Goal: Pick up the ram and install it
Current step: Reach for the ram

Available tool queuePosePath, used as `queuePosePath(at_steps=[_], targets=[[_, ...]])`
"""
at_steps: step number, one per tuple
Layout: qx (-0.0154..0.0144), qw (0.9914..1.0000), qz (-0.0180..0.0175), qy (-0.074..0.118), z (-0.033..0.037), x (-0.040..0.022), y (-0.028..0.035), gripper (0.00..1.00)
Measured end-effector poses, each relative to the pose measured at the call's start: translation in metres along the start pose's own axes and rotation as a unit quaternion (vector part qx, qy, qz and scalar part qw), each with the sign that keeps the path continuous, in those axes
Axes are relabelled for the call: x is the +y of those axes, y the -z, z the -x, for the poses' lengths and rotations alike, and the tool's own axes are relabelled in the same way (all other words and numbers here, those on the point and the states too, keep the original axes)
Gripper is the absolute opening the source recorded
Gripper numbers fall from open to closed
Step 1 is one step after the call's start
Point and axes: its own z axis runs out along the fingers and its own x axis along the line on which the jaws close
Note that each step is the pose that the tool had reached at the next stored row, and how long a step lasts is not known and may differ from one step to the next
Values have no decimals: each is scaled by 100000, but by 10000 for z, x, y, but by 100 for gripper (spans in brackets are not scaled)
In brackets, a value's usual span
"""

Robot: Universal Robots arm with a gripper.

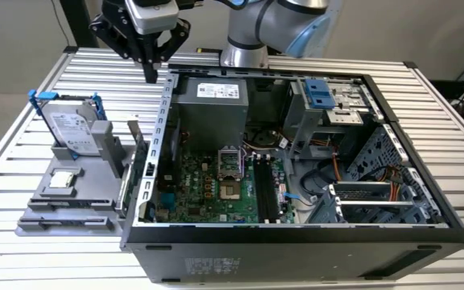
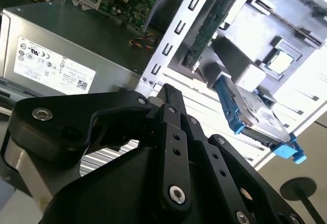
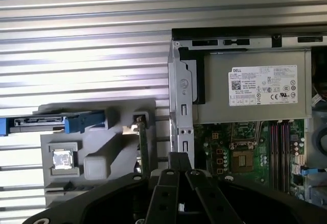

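The ram (image 1: 128, 172) is a thin dark strip standing on edge in the grey holder (image 1: 63, 212), in front of the small silver chip. It also appears in both wrist views (image 3: 143, 150) (image 2: 204, 29). My gripper (image 1: 150, 76) hangs above the slatted table at the exterior view's upper left, higher than the ram and farther back, near the case's rear corner. Its black fingers (image 3: 179, 163) (image 2: 168, 98) are together with nothing between them. The black memory slots (image 1: 266, 188) lie on the green motherboard (image 1: 208, 187) inside the case.
A hard drive (image 1: 75, 130) with blue clips stands upright in the holder. A small square silver chip (image 1: 63, 179) sits in front of it. The grey power supply (image 1: 212, 109) fills the case's rear. Drive cages and cables (image 1: 361, 181) crowd its right side.
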Motion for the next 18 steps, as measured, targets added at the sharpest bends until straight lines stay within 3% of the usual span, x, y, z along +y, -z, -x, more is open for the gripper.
queuePosePath(at_steps=[10, 18], targets=[[3, 100000, 5, 126, -289, -20, 6, 0], [34, 99997, 12, 719, -472, -32, 10, 0]])
